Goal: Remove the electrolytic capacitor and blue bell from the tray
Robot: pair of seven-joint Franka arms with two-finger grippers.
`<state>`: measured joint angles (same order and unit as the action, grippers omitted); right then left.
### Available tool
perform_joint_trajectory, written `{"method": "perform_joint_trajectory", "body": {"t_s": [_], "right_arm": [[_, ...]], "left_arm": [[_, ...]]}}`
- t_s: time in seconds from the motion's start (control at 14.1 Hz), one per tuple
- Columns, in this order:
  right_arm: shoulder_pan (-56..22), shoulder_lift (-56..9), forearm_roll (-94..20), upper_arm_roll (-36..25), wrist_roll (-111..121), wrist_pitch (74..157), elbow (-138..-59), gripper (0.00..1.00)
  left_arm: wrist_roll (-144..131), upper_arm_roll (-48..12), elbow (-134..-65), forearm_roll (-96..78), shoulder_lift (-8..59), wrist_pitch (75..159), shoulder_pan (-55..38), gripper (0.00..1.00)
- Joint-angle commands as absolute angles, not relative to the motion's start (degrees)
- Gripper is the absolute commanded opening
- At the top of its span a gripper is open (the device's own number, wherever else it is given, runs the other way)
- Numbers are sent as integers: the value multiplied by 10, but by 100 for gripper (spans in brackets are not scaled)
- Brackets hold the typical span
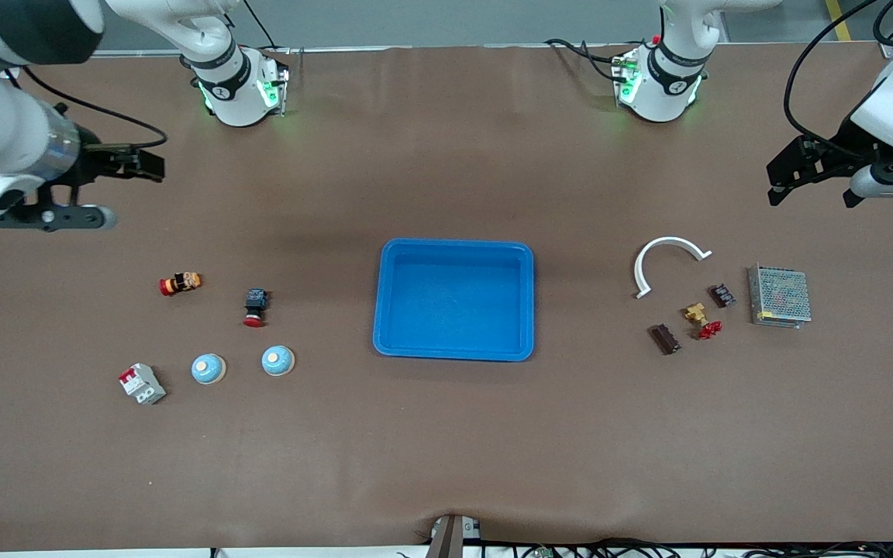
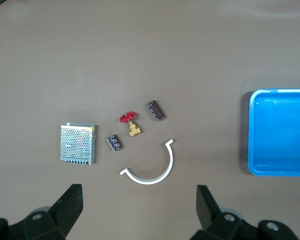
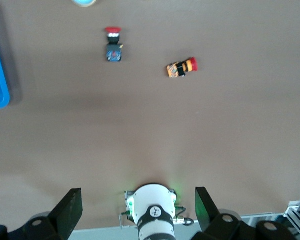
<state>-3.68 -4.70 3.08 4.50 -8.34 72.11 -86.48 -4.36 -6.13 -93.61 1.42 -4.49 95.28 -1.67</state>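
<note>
The brown table [image 1: 446,434] spreads under both my arms, and the blue tray [image 1: 454,349] sits at its middle with nothing in it. My left gripper [image 1: 811,182] hangs over bare table at the left arm's end, jaws spread wide, holding nothing. My right gripper [image 1: 125,167] hangs over bare table at the right arm's end, equally wide and unladen. The metal-mesh power supply [image 1: 780,295] lies near the white curved strip [image 1: 667,260]. Two blue bells [image 1: 208,369] [image 1: 278,360] rest side by side toward the right arm's end, beside a grey and red breaker [image 1: 143,383]. Two dark capacitors [image 1: 665,339] [image 1: 722,295] flank a brass valve [image 1: 696,313].
</note>
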Motion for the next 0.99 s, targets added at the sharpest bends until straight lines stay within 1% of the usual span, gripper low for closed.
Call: {"method": "perform_joint_trajectory", "body": {"t_s": [0.0, 0.28, 0.5, 0.64, 0.78, 0.92], "right_arm": [[5, -40, 29, 52, -49, 760, -864, 100], [33, -24, 25, 52, -10, 801, -873, 100], [39, -1, 23, 52, -11, 819, -910, 100], [39, 13, 22, 52, -17, 818, -923, 100], [39, 14, 14, 52, -17, 812, -923, 100], [40, 13, 13, 52, -16, 784, -920, 100]], "left_arm": [[-33, -60, -937, 4, -50, 956, -15, 100], [-33, -60, -938, 4, -50, 956, -15, 100], [-33, -60, -938, 4, -50, 956, -15, 100], [-33, -60, -938, 4, -50, 956, -15, 100], [-33, -60, -938, 4, -51, 956, -15, 100], [-34, -61, -936, 4, -51, 955, -15, 100]]}}
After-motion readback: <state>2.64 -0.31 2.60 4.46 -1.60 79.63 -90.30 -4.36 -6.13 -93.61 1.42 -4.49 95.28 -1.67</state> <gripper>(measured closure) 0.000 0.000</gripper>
